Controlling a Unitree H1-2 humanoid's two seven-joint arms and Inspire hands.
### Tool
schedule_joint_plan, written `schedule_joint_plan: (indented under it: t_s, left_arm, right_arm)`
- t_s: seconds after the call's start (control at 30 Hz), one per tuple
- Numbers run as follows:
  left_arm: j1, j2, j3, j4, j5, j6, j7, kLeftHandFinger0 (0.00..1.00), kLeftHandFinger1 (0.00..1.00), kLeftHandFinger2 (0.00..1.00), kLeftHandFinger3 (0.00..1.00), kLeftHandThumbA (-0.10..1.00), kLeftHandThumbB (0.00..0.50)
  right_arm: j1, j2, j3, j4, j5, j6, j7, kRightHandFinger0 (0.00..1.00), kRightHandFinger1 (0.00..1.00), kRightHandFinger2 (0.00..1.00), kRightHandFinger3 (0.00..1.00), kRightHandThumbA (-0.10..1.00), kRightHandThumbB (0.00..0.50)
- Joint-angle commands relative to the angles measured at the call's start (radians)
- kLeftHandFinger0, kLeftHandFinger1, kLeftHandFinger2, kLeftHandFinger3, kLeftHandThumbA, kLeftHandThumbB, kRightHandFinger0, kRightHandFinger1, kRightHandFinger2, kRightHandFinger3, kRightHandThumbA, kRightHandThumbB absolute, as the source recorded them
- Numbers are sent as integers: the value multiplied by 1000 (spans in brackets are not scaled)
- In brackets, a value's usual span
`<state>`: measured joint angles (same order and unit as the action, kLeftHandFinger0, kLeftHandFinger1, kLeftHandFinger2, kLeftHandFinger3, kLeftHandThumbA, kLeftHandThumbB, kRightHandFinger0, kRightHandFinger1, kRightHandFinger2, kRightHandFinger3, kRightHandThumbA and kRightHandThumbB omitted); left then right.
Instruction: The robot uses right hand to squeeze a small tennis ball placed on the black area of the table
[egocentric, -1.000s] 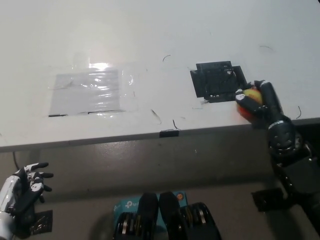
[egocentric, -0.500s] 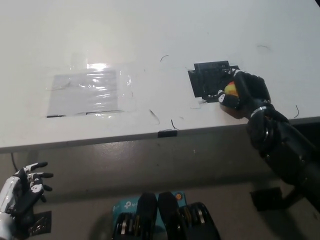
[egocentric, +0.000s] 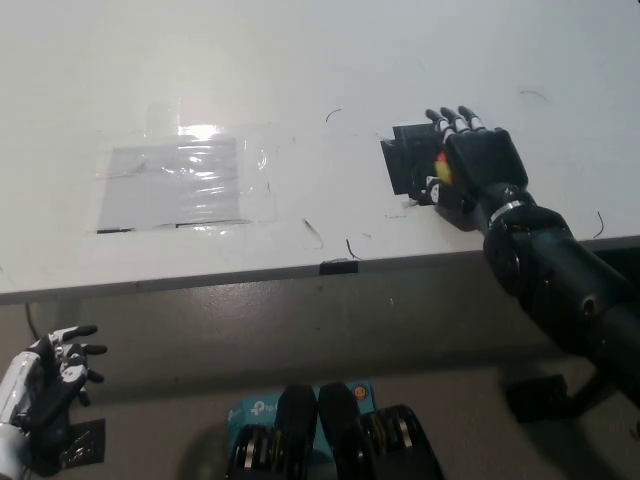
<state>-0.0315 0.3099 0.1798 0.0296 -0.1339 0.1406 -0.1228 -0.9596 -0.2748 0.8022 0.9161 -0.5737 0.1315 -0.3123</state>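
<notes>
The small tennis ball (egocentric: 441, 168), yellow with a red patch, lies on the black area (egocentric: 412, 160) of the white table (egocentric: 300, 80). Only a sliver of it shows at the left edge of my black right hand (egocentric: 470, 165). That hand lies palm down over the ball and the black area, its fingers (egocentric: 455, 120) stretched out flat toward the far side, open. Most of the ball is hidden beneath the palm. My white left hand (egocentric: 48, 378) rests below the table's edge at the lower left, fingers spread, holding nothing.
A shiny clear plastic sheet (egocentric: 178, 183) is taped flat on the table's left half. The table's front edge (egocentric: 250, 275) runs across the middle, with a small black tab (egocentric: 338, 267) on it. A blue box (egocentric: 250, 412) sits on the floor below.
My right hand carried the ball leftward from the black area's right edge onto it, then unfolded its fingers flat over the ball. The left hand stayed put.
</notes>
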Motion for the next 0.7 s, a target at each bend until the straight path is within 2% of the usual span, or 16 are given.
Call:
schedule_joint_plan:
  t_s: [0.0,0.03,0.13,0.3,0.53,0.63,0.67]
  left_arm:
    - [-14,26,10,-13,-11,-25,-17,275,420,571,659,241,0]
    - [-11,26,10,-20,-12,-24,-19,274,420,573,660,240,0]
    - [-9,23,12,-22,-10,-18,-15,252,403,563,669,211,0]
    - [-9,23,12,-26,-9,-10,-14,256,408,568,675,168,0]
    - [-5,25,11,-21,-3,-14,-13,275,433,598,700,160,0]
    - [2,22,10,-20,-3,-21,-14,282,433,591,696,162,0]
    - [6,20,8,-27,0,-23,-13,282,434,594,706,162,0]
  right_arm:
    - [-28,-24,-53,-88,-39,3,79,1000,1000,1000,1000,499,338]
    - [-15,-30,-71,-128,-26,8,117,1000,1000,1000,1000,497,325]
    - [3,-35,-98,-178,-30,13,160,1000,1000,1000,1000,524,333]
    - [31,-41,-147,-263,-31,24,209,1000,1000,1000,1000,494,321]
    - [63,-72,-224,-415,-34,42,282,1000,1000,1000,1000,434,282]
    - [77,-78,-253,-454,-36,49,297,1000,1000,1000,1000,416,285]
    - [88,-91,-291,-509,-3,49,312,1000,1000,1000,1000,365,277]
